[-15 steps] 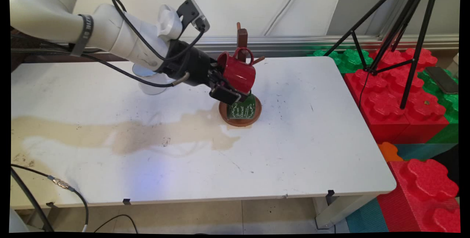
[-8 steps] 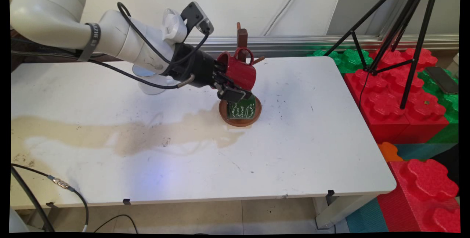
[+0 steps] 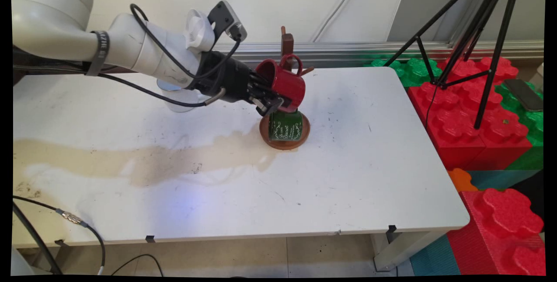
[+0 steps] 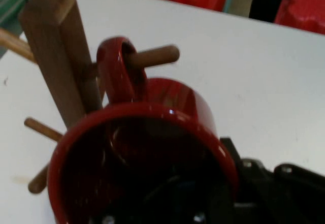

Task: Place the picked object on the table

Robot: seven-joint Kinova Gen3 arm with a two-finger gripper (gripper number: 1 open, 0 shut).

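My gripper (image 3: 270, 99) is shut on the rim of a red mug (image 3: 285, 84), which it holds tipped on its side against a wooden mug tree (image 3: 286, 45). In the hand view the red mug (image 4: 152, 148) fills the lower frame. Its handle (image 4: 114, 66) is looped over a wooden peg (image 4: 152, 56) beside the tree's square post (image 4: 61, 56). One black finger (image 4: 264, 178) lies outside the mug's wall and the other is inside. A green mug (image 3: 285, 126) with white lettering hangs just below, above the tree's round brown base (image 3: 305, 134).
A pale cup-like object (image 3: 178, 99) stands behind the arm. The arm's brownish shadow falls across the white table (image 3: 348, 177). A black tripod (image 3: 478, 34) and red and green foam blocks (image 3: 470, 112) stand to the right, with a phone (image 3: 524, 95) on them. A cable (image 3: 74, 219) lies at the near left.
The hand has shifted slightly up and turned, tipping the red mug further toward the post. Its lower finger has risen, so more of the green mug shows.
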